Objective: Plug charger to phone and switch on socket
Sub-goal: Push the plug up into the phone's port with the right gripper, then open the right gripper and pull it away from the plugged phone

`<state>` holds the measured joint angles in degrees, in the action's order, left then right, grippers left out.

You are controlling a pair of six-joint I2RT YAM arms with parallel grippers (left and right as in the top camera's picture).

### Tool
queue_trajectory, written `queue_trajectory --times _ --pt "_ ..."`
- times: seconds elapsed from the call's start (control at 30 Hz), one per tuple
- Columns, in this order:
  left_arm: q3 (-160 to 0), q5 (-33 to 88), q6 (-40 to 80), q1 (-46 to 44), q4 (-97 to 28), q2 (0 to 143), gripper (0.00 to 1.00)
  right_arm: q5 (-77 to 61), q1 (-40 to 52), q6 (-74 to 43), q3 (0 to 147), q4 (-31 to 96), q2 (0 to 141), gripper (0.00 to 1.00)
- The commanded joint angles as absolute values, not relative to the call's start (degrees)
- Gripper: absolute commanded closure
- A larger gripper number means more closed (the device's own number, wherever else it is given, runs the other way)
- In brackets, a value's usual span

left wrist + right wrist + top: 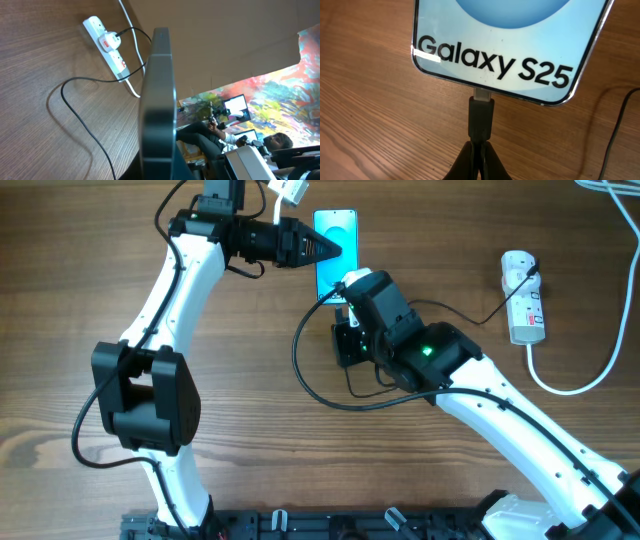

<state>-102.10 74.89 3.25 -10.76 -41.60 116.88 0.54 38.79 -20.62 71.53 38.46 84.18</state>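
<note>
The phone [338,225] is held above the back middle of the table with its cyan screen up; its "Galaxy S25" end [495,55] faces my right gripper. My left gripper [332,248] is shut on the phone's left side, and the left wrist view shows the phone edge-on [159,100]. My right gripper [480,148] is shut on the charger just behind its plug tip [481,117], whose metal end meets the port in the phone's lower edge. The thin black charger cable [497,310] runs right to the white socket [524,305], where its plug sits. The left wrist view also shows the socket [102,37].
A thick white cable [590,380] curves from the socket toward the right edge. The left arm's wrist camera, on a white mount [290,190], shows at the back. A black rail [300,525] lines the front edge. My right arm's own black cable [300,370] loops mid-table.
</note>
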Motion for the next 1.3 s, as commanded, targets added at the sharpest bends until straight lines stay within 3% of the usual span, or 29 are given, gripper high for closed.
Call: queue_trajectory --times 0.0,1.27 --pt "-102.43 75.77 1.69 -11.14 -41.82 114.3 0.96 3.16 38.28 -19.51 73.3 37.19 84.55 0.96" --pt "-102.43 78.59 2.13 -11.14 -45.87 114.3 0.96 8.73 38.28 -11.55 73.3 27.75 84.55 0.95"
